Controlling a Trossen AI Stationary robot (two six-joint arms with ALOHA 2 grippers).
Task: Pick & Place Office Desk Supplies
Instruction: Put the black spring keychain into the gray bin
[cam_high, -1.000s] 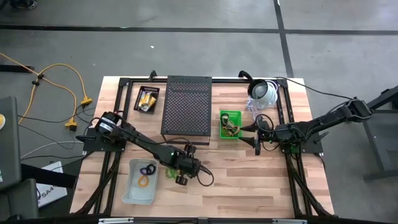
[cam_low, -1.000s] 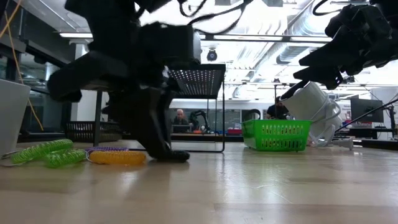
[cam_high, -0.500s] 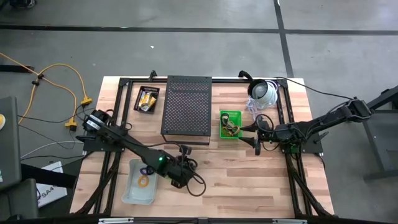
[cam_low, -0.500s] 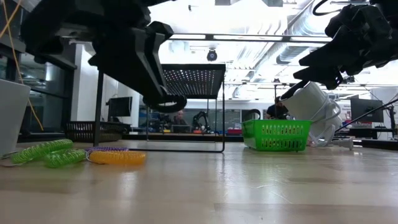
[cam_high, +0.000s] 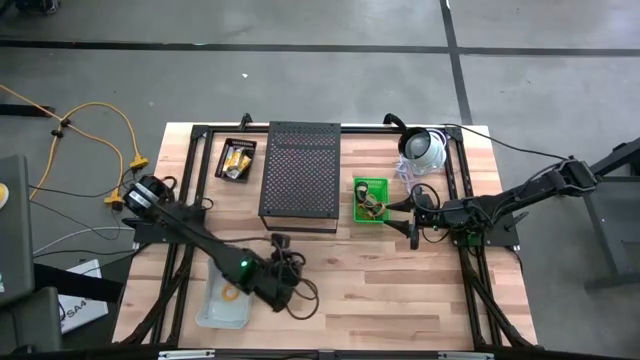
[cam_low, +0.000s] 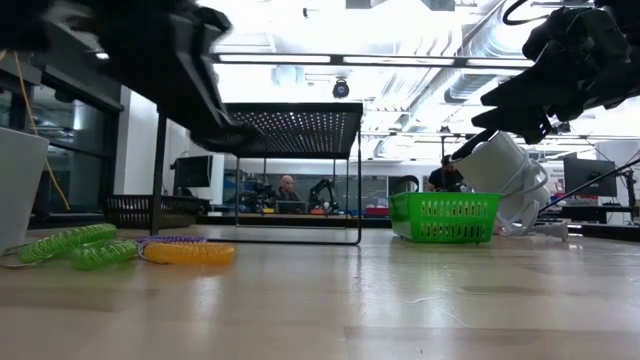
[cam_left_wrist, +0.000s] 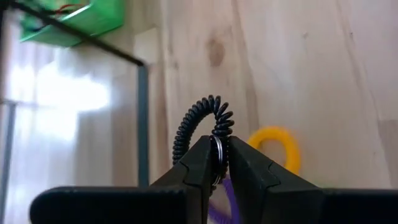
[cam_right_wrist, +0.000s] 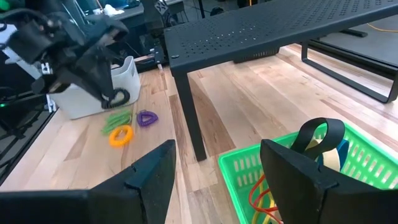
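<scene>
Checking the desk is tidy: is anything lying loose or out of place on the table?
Yes: green coiled loops, a yellow coiled loop and a purple one lie loose on the wooden table, beside the white bin, not inside.

Overhead camera looks straight down on the whole table (cam_high: 400, 290); a table-level camera looks across it into the room. Each wrist camera peers closely past its fingers. All four show the green basket (cam_low: 445, 217).

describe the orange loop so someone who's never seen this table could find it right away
Start at the black mesh stand in the table's middle, then look toward the white tray near the left arm. The orange loop lies on the bare wood, beside green coils and a purple loop; of these, it alone is orange.
</scene>
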